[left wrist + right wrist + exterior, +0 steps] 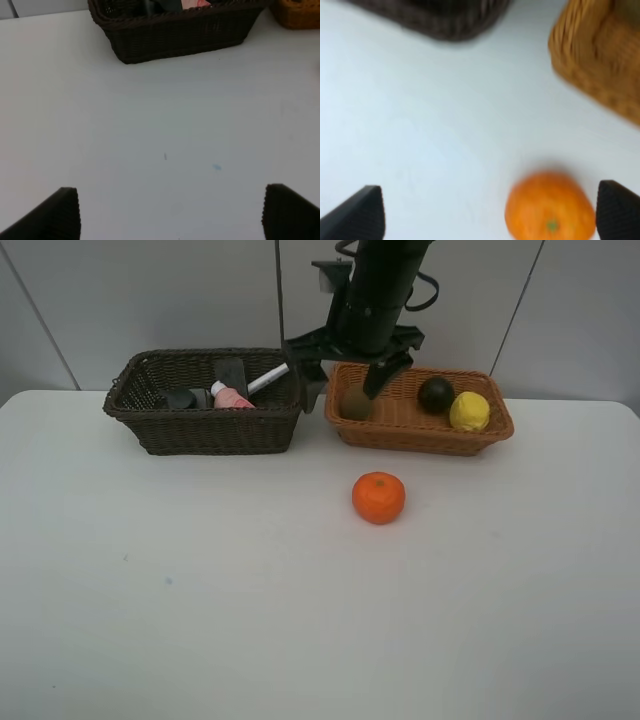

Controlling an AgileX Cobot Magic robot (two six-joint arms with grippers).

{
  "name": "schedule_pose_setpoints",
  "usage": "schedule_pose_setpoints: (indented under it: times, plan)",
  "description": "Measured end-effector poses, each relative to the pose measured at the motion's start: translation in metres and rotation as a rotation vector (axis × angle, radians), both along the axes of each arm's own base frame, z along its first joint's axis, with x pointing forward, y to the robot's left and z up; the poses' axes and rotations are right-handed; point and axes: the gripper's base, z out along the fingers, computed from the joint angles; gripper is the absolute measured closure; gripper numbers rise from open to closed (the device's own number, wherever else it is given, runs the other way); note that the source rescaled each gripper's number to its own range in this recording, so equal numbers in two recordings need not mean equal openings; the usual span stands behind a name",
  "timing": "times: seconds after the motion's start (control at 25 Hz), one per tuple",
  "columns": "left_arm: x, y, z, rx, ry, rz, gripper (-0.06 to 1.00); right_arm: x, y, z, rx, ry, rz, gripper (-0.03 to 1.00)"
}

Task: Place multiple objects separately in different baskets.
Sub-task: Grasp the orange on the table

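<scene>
Jaws gaping empty on both arms; wide bare counter [200,620] is lying around the orange [378,497], right arm perhaps hovering above tan basket [420,430].

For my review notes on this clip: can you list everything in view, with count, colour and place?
dark basket: 1, dark brown, back left of table
tan basket: 1, orange-tan, back right, beside the dark basket
orange: 1, orange, on bare table in front of the tan basket
kiwi: 1, brown-green, left end of the tan basket
mangosteen: 1, dark, right part of the tan basket
lemon: 1, yellow, right end of the tan basket, beside the mangosteen
marker: 1, white, in the dark basket
pink bottle: 1, pink, in the dark basket
other dark items in the dark basket: too hard to tell apart
table: 1, white
right gripper: 1, black, open, above the baskets' adjoining ends
left gripper: 1, black, open, over bare table
</scene>
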Motion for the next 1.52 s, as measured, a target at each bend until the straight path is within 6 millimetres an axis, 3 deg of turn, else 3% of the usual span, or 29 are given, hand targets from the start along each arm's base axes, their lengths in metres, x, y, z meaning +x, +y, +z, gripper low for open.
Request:
schedule_pose_setpoints:
  times: [0.32,0.48,0.64,1.0,1.52]
  plan:
    - [0.0,0.0,0.0,0.0,0.0,0.0,0.0,-0.035,-0.037,-0.06,-0.23,0.164,0.037,-0.03]
    - [0.0,0.0,0.0,0.0,0.0,0.0,0.0,-0.033,-0.053,-0.079,-0.214,0.153,0.009,-0.03]
    - [0.0,0.0,0.0,0.0,0.0,0.0,0.0,-0.025,-0.064,-0.085,-0.18,0.133,-0.006,-0.03]
    - [0.0,0.0,0.0,0.0,0.0,0.0,0.0,-0.022,-0.056,-0.088,-0.065,0.124,0.041,-0.03]
    - [0.0,0.0,0.0,0.0,0.0,0.0,0.0,-0.012,-0.051,-0.14,-0.074,0.129,0.072,-0.03]
